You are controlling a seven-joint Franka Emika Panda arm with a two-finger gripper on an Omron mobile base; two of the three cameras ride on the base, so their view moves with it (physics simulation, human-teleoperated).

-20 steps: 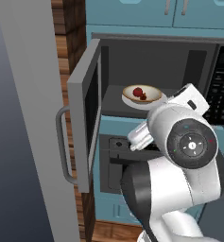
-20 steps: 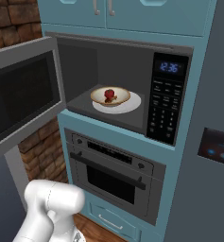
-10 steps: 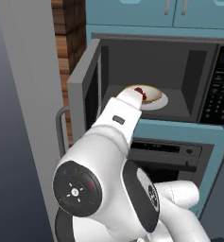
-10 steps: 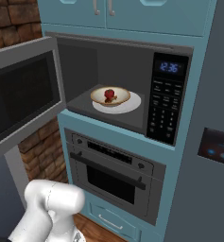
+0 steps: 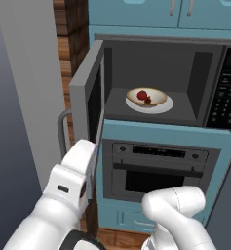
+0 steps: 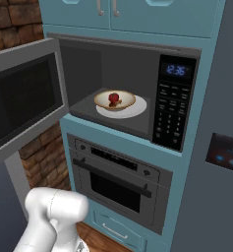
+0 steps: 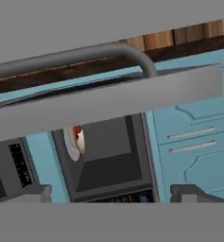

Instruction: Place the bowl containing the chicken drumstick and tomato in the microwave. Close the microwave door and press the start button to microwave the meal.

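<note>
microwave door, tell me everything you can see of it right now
The microwave door is a grey-framed rectangular panel with a large dark window, metal by its look. A curved grey bar handle stands off its outer face. It is swung wide open, hinged at the left side of the microwave, leaving the cavity exposed. In the left base view the white arm reaches up to the lower part of its free edge; whether they touch I cannot tell.

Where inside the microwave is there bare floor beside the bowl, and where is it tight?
Inside the microwave, bare floor lies left of the bowl toward the hinge-side wall, and a narrower strip right of the turntable plate before the keypad wall. The plate itself is crowded. The microwave door stands open.
</note>
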